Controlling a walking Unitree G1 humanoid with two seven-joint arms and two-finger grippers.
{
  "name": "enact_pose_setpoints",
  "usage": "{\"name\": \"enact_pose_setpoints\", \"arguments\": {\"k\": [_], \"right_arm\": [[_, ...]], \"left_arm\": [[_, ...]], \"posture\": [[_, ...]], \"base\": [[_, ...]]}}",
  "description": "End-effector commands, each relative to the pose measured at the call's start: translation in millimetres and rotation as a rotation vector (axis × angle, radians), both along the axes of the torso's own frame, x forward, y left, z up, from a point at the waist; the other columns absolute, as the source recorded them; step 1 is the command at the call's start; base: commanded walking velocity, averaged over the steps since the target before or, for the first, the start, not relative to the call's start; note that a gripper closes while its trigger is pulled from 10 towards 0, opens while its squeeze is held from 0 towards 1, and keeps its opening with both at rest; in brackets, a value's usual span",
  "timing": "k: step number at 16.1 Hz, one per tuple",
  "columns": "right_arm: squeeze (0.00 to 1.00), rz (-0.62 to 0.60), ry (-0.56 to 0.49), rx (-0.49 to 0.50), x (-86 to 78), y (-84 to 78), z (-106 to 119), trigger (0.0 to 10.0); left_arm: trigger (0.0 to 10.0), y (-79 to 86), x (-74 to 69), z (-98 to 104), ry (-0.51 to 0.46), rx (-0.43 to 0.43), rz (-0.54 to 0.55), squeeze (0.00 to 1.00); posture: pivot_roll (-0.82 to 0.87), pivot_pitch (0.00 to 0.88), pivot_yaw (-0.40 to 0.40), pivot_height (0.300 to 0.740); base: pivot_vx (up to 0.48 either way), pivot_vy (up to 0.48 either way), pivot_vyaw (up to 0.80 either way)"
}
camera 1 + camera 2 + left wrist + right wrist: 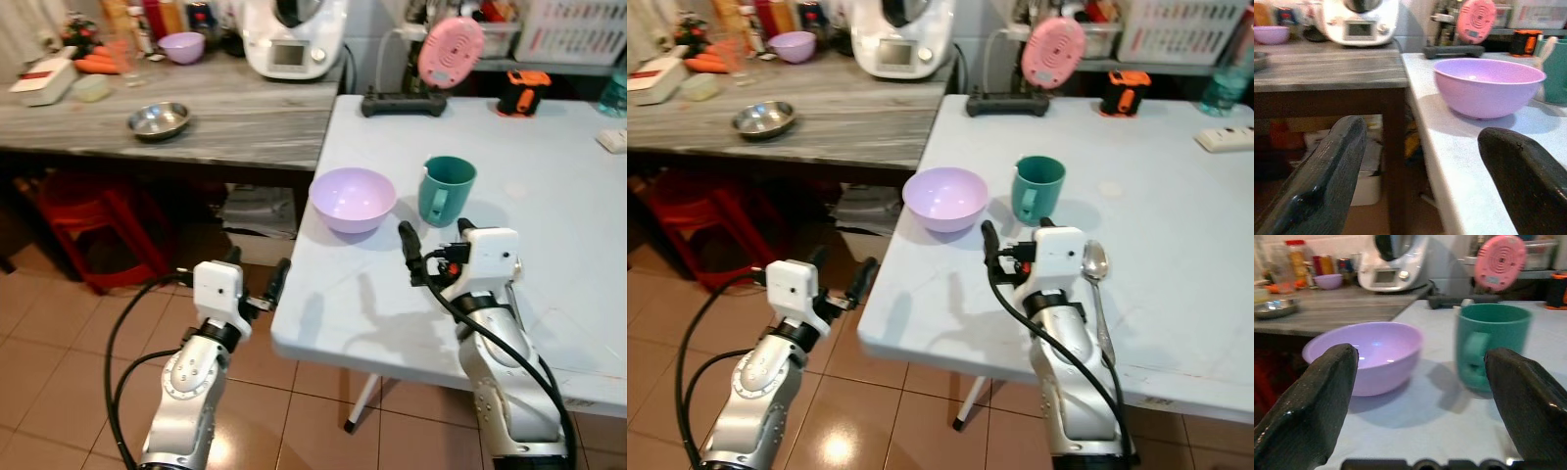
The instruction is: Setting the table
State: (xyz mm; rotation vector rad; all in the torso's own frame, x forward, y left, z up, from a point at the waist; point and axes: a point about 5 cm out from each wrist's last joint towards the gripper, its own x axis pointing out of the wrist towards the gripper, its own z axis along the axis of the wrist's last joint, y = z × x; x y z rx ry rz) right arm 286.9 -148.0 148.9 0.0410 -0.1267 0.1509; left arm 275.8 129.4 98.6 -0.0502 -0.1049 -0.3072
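Lilac bowl [353,199] and green mug [446,190] sit side by side at centre frame on my white table [549,186]. My right gripper [436,239] hovers just below them, fingers spread, empty. A spoon [1096,284] lies beside that arm. My left gripper [257,272], also spread, is off the table's edge, lower left.

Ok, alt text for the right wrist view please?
The open right gripper hovers low over the white table, facing a lilac bowl and a green mug beside it. A white kitchen appliance stands on the counter behind.
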Motion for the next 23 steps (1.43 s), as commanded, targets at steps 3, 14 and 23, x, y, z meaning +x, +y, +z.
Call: {"name": "enact_pose_setpoints", "arguments": {"k": [3, 14, 23], "right_arm": [[0.00, 0.026, 0.000, -0.006, -1.0, 3.7, 0.8, 10.0], [0.00, 0.225, 0.071, -0.173, 22.4, 15.8, -0.5, 10.0], [0.00, 0.450, 0.132, -0.487, 65.8, 27.1, 6.7, 10.0]], "left_arm": [[10.0, 3.0, -0.8, -0.4, -0.002, 0.003, 0.011, 0.00], [10.0, 0.2, -3.8, -4.6, 0.006, 0.024, -0.102, 0.00], [10.0, 7.1, -15.2, -4.9, 0.018, 0.041, -0.168, 0.00]], "posture": [[-0.08, 0.057, 0.053, 0.740], [-0.08, 0.058, 0.063, 0.740], [-0.04, 0.102, 0.066, 0.740]], "base": [[0.000, 0.000, 0.00], [0.000, 0.000, 0.00], [0.000, 0.000, 0.00]]}}
